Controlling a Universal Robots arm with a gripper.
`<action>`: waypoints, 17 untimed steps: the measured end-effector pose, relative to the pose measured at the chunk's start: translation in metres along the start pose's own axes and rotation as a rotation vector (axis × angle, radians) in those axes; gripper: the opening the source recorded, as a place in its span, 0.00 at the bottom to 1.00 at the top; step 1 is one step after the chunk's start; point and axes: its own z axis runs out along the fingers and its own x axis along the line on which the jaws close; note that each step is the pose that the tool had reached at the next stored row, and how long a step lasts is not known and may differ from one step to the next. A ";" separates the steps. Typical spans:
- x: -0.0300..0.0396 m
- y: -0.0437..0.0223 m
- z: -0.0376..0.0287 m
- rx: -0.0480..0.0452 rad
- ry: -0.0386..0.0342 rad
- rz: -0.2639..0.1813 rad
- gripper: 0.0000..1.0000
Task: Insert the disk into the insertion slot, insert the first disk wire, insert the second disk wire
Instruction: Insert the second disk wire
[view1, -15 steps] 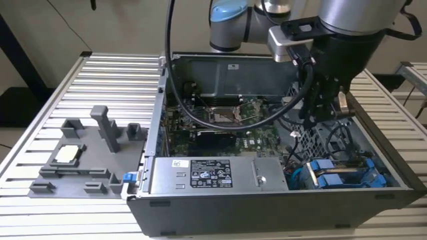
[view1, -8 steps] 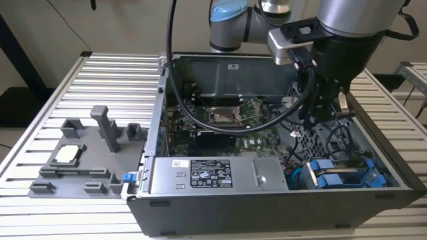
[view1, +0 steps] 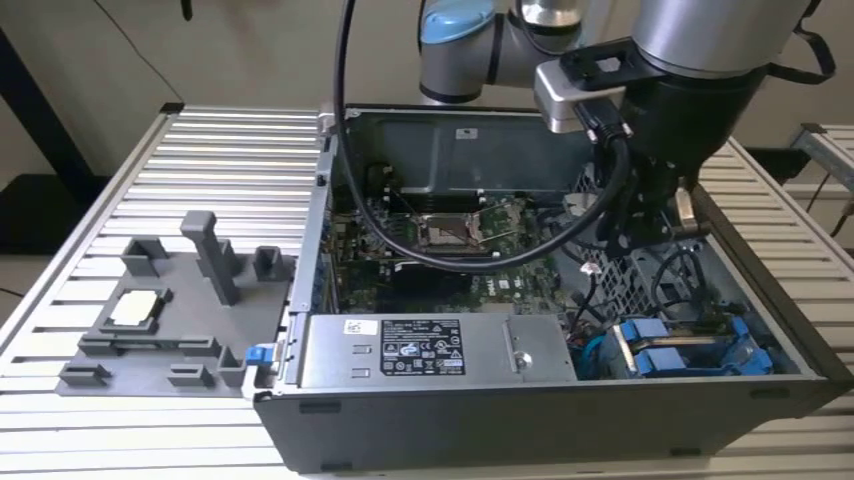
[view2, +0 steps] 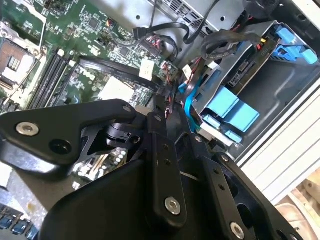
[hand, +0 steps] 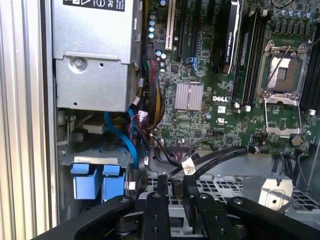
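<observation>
The arm (view1: 694, 60) is reaching down into the computer case (view1: 534, 420) at the exterior view's right, its gripper (hand: 174, 184) clenching the end of a black tagged cable (hand: 220, 156), just beyond the seated disk (view1: 674, 352).

Our arm (view1: 707, 30) in silver tubing, with a pale-blue joint cap (view1: 461, 25). Behind the gripper (hand: 176, 186), black links (view2: 160, 165) studded with silver screws (view2: 172, 205); further back, a grey box (view1: 577, 95) and thick black cable (view1: 367, 215).

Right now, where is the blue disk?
The disk sits inside the computer case on the exterior view's right, in the near corner beside the grey power-supply box.
</observation>
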 end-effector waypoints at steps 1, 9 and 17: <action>0.0001 0.0001 0.0010 -0.0001 0.0008 0.000 0.27; -0.0002 0.0008 0.0059 -0.0007 0.0045 -0.005 0.27; -0.0003 0.0007 0.0096 -0.0009 0.0039 -0.010 0.27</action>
